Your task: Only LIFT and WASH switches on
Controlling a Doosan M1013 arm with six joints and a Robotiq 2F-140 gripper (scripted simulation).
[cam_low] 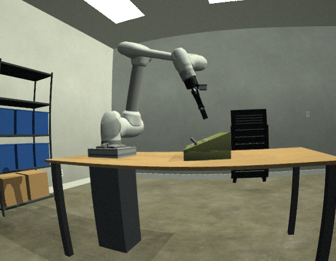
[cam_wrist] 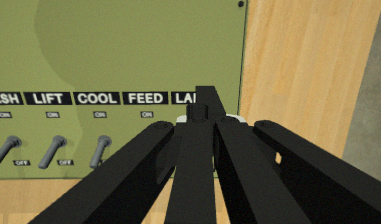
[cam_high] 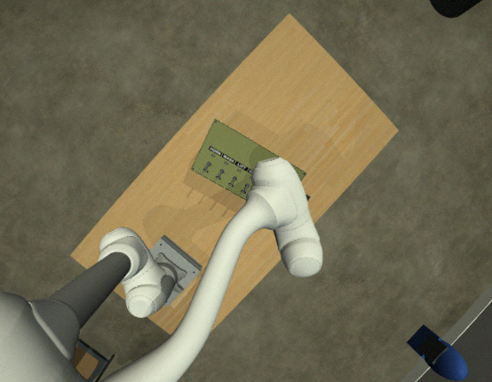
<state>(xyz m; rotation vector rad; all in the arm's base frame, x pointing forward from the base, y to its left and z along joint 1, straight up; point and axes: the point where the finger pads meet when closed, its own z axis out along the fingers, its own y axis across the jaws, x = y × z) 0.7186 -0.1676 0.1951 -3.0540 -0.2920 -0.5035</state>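
The olive-green console [cam_high: 241, 155] sits mid-table, with its sloped face also visible from the side [cam_low: 208, 147]. In the wrist view its labels read WASH (cut off), LIFT, COOL, FEED and LAMP (partly hidden). The WASH lever [cam_wrist: 3, 151], LIFT lever [cam_wrist: 52, 151] and COOL lever [cam_wrist: 99, 150] all lean toward their OFF marks. My fingers hide the FEED and LAMP levers. My gripper [cam_wrist: 204, 100] [cam_low: 204, 115] is shut and empty. It hangs in the air well above the console's right end. From above, the arm hides it.
The wooden table's right edge [cam_wrist: 311, 75] lies close beside the console. The robot base [cam_low: 112, 151] stands on the table's left end. A black cabinet [cam_low: 249, 133] is behind the table, and a shelf with blue bins [cam_low: 19, 127] is at the far left.
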